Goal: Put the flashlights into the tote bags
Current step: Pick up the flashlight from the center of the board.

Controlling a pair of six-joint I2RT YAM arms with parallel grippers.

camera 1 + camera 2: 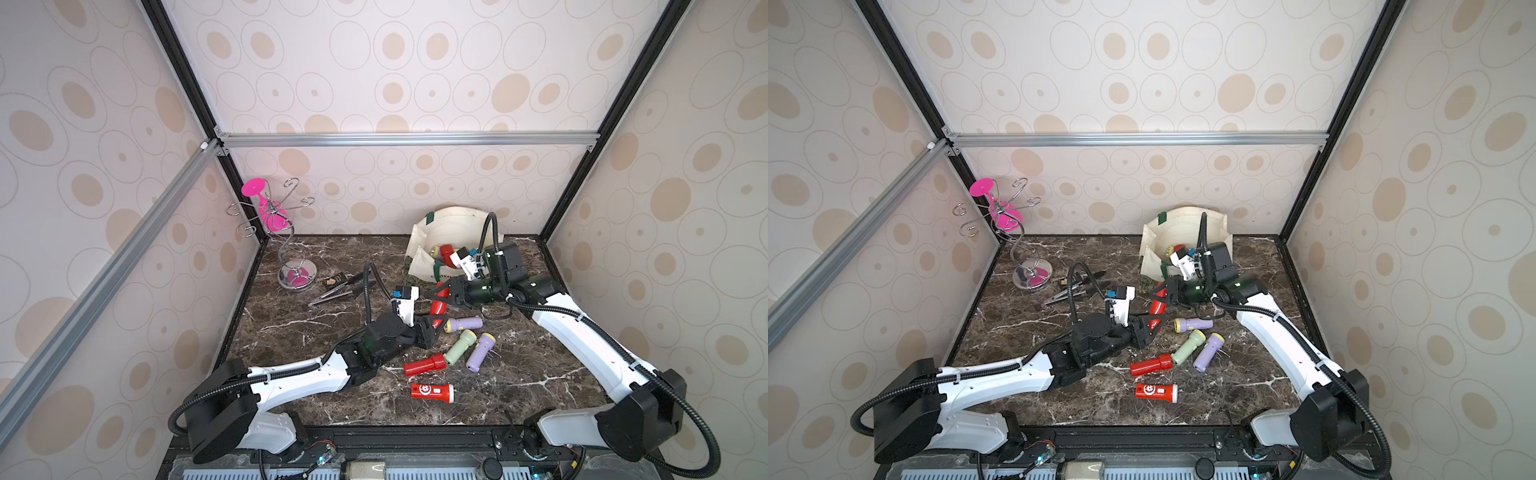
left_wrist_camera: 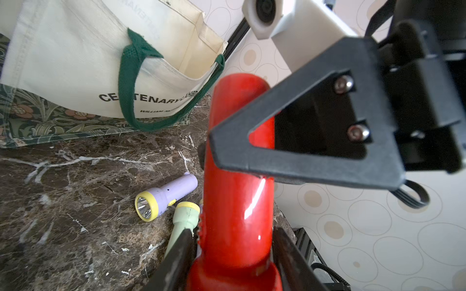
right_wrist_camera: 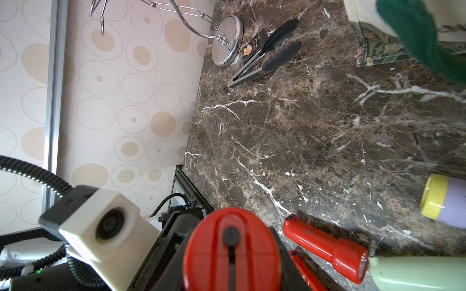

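Left gripper [image 1: 432, 328] is clamped on the flared head of the glossy red flashlight [image 1: 439, 306]. Its long axis runs up from that grip to the right gripper [image 1: 448, 293], clenched on the tail, so both hold it. The right arm is nearer the cream tote bag [image 1: 449, 226], which sits just behind with its mouth gaping.

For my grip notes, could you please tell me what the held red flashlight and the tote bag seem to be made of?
The held red flashlight looks like glossy plastic: sharp highlights on its barrel. The tote bag looks like matte woven canvas: visible stitching, soft folds.
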